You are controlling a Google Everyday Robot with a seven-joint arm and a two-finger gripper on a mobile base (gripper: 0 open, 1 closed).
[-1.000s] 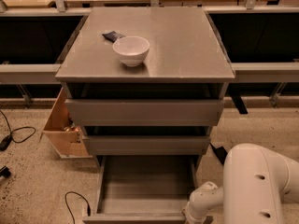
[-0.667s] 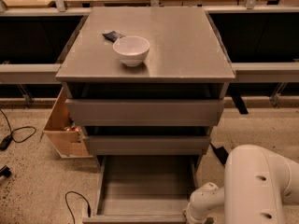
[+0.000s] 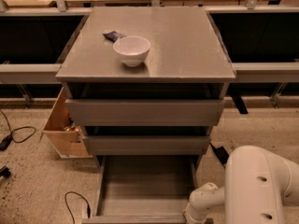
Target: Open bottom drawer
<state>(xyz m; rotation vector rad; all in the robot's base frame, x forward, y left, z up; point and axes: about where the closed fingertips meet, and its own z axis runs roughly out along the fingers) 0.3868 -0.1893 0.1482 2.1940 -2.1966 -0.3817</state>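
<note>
The grey cabinet [image 3: 145, 55] stands in the middle with three drawers. The bottom drawer [image 3: 142, 190] is pulled far out toward me, showing its shallow empty grey tray; its front edge lies along the bottom of the view. The top drawer front [image 3: 145, 112] and middle drawer front [image 3: 145, 144] are pushed in. My white arm [image 3: 261, 185] fills the lower right and reaches down to the drawer's front right corner. The gripper [image 3: 194, 217] is at that corner, cut off by the view's bottom edge.
A white bowl [image 3: 131, 50] and a small dark packet [image 3: 113, 35] sit on the cabinet top. A light wooden box [image 3: 63, 129] stands on the floor left of the cabinet. Black cables [image 3: 18, 135] lie on the speckled floor at left.
</note>
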